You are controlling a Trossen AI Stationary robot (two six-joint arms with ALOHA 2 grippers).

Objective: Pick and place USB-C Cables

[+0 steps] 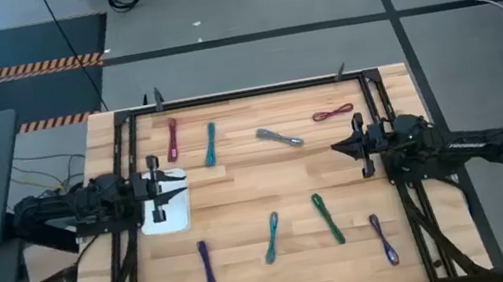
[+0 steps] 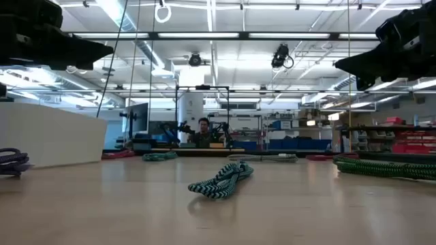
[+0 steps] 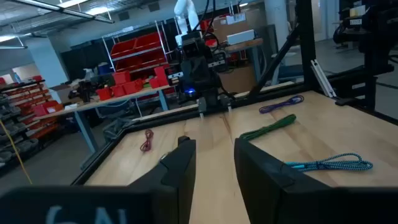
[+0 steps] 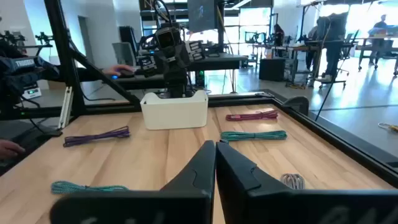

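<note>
Six USB-C cables point(image 1: 273, 237) lie roughly lengthwise; the grey and red cables lie crosswise.

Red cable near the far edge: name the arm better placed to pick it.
Right. The red cable lies just beyond the right end effector, while the left end effector hovers over the white tray across the table.

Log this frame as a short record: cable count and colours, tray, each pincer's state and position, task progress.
cables on table: eight, none in the tray
far row: maroon cable, teal cable, grey cable, red cable
near row: purple cable, second teal cable, green cable, second purple cable
white tray: left side, under the left arm
left pincer: open, above the tray
right pincer: shut, empty, at right side
progress: no cable picked yet
</note>
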